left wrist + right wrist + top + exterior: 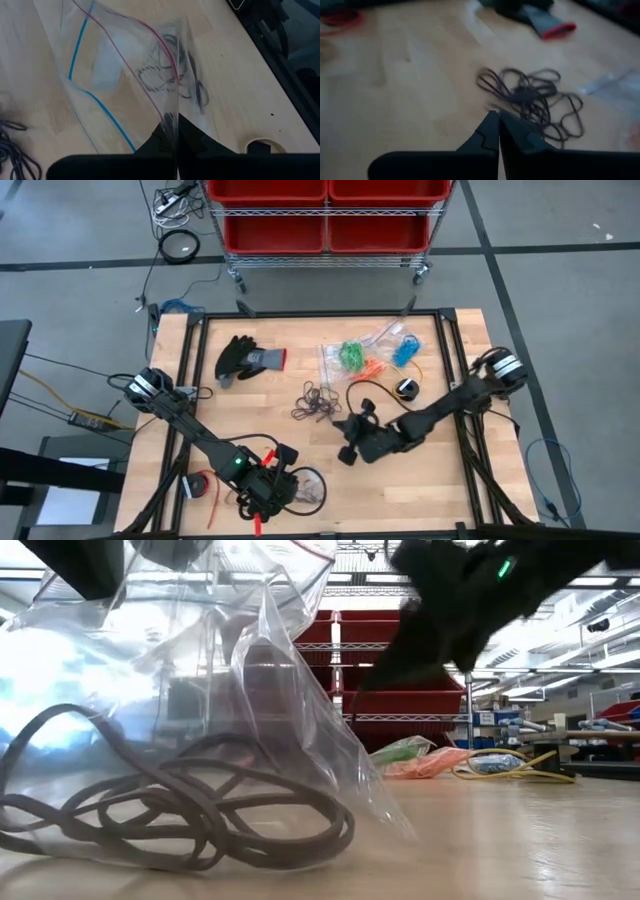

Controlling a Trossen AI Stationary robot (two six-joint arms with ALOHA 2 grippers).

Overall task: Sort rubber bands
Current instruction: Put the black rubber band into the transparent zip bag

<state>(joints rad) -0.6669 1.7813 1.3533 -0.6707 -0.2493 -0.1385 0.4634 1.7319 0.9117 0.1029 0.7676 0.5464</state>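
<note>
A pile of black rubber bands (315, 402) (535, 97) lies loose on the wooden table's middle. My right gripper (343, 435) (497, 116) hovers shut just near and right of the pile. My left gripper (288, 485) (176, 122) is near the front edge, shut on a clear zip bag (308, 490) (200, 690). Several black bands (170, 80) (170, 810) lie inside it. Three more clear bags at the far right hold green (350, 355), orange (375, 367) and blue (405, 350) bands. My left gripper pinches the clear bag's open rim (175, 107) between its two fingertips, coming slanting down from the table's left. The wall hangs loosely from the fingers, and the bag's bottom, with the bands in it, rests on the table. My right gripper is shut beside the pile's edge; whether a band is between its tips cannot be told.
A black glove with a red cuff (245, 358) lies at the far left. A red tape roll (197, 485) sits by the front left corner, and a small black-and-white object (407, 388) on a yellow cable is right of centre. A red-bin shelf (325, 220) stands beyond the far edge.
</note>
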